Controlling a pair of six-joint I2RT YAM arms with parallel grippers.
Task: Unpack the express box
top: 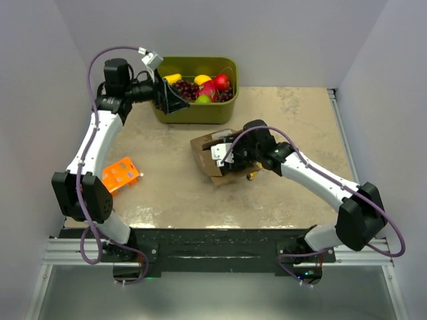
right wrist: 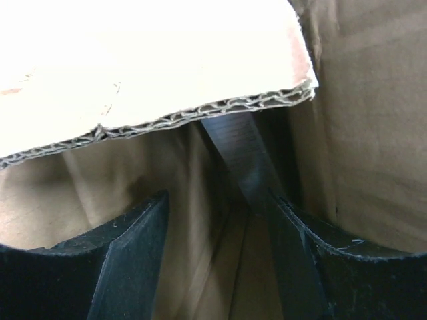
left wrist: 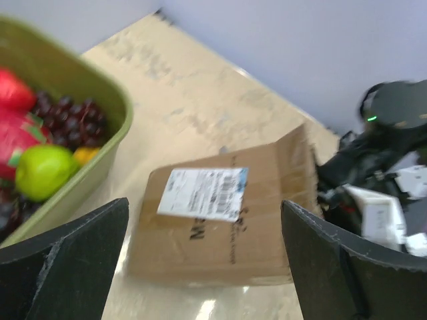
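Centre of the overhead frame: the small brown cardboard express box [top: 205, 152] lies tipped on the mottled tan table [top: 293, 120] with its open mouth turned toward the right of the frame. My right gripper [right wrist: 220, 267] sits inside that mouth, past a raw corrugated flap [right wrist: 153, 60], jaws apart and holding nothing I can see. My left gripper [top: 168, 98], likewise spread and empty, hangs at upper left by the olive-green plastic fruit bin [top: 200, 115], well apart from the box and facing its white label [left wrist: 203, 193], so the right arm is nearer and any contents lie deeper in, hidden.
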